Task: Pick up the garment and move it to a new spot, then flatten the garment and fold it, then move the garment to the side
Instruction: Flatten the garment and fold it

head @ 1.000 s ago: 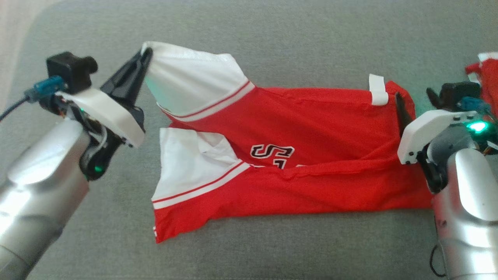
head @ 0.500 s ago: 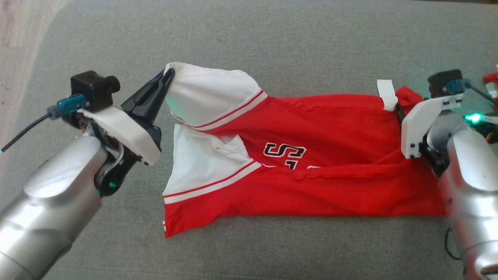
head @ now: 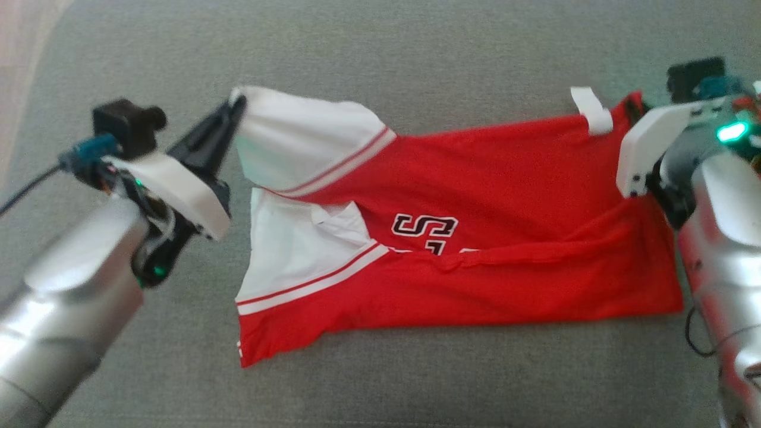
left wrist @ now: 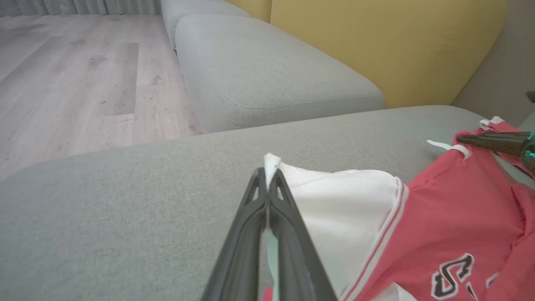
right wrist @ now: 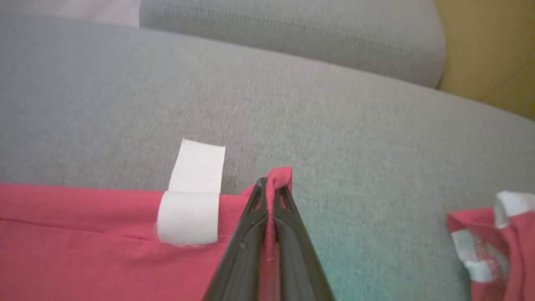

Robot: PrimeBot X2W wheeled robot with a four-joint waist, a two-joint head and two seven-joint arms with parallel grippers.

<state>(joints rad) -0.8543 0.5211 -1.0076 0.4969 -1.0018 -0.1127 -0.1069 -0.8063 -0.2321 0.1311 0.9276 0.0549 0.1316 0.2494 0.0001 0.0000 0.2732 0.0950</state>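
Garment (head: 475, 238): red with white sleeves, lying on the grey cushion (head: 416, 47), stretched between the two end effectors; a near fold covers the lower part of its black lettering
Left end effector (left wrist: 266, 177): fingers pressed together on the tip of the upper white sleeve, which it holds lifted off the cushion; the rest of the garment runs away to its right
Right end effector (right wrist: 272, 186): fingers clamped on a red corner of the garment, a nub of cloth poking out past the tips; the red body spreads to its left
Tab (right wrist: 190, 196): white strip on the garment's far edge, just left of the right end effector, half on the red cloth and half over the cushion
Left forearm (head: 65, 297): silver, rising from the lower left of the head view, wrist angled so the fingers point up and in toward the sleeve
Right forearm (head: 725, 249): silver, coming up the right edge of the head view, wrist turned in toward the garment's far right corner, a green light lit on it
Second cloth (right wrist: 493, 238): red and white, on the cushion to the right of the right end effector, apart from it
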